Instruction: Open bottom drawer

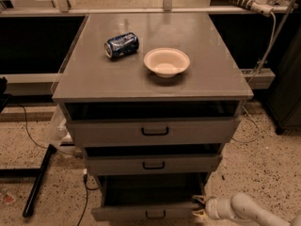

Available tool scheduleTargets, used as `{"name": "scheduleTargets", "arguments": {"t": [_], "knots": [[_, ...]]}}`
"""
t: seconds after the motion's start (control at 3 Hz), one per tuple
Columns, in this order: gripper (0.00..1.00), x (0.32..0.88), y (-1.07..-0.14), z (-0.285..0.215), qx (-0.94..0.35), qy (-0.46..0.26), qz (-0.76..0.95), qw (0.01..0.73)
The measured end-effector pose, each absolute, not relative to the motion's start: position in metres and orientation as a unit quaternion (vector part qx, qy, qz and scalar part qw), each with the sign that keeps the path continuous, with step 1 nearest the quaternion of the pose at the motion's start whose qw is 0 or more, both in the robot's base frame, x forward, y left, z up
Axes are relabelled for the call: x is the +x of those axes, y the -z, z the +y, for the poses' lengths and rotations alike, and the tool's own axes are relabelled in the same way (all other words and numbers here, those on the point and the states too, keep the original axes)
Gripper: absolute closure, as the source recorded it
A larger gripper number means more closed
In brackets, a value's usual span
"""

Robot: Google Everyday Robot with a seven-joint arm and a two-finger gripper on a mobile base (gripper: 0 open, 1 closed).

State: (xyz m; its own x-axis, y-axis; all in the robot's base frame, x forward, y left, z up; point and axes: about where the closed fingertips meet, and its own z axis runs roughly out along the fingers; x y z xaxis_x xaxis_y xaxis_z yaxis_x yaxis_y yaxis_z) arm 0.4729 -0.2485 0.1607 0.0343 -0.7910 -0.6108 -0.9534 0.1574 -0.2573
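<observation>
The bottom drawer (pixel 146 213) is the lowest, narrowest grey front of three, with a small black bar handle (pixel 155 214). It stands pulled out, its dark inside showing above the front panel. My gripper (pixel 199 207) is at the drawer's right front corner, at the bottom right of the camera view, on the end of my white arm (pixel 240 208). Its yellowish fingertips touch or nearly touch the drawer's right end.
The grey cabinet top (pixel 150 55) holds a blue can (pixel 122 44) lying on its side and a white bowl (pixel 166 62). The top drawer (pixel 153 131) and middle drawer (pixel 150 164) stand slightly out. A black bar (pixel 37 182) lies on the speckled floor at left.
</observation>
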Motion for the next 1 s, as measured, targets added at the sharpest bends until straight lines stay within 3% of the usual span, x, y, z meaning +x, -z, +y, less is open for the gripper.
{"name": "scheduleTargets", "arguments": {"t": [0.33, 0.67, 1.0], "knots": [[0.88, 0.473, -0.166, -0.248, -0.638, -0.122, 0.684, 0.333], [1.00, 0.460, -0.170, -0.251, -0.642, -0.115, 0.679, 0.337], [0.82, 0.460, -0.170, -0.251, -0.642, -0.115, 0.679, 0.337]]}}
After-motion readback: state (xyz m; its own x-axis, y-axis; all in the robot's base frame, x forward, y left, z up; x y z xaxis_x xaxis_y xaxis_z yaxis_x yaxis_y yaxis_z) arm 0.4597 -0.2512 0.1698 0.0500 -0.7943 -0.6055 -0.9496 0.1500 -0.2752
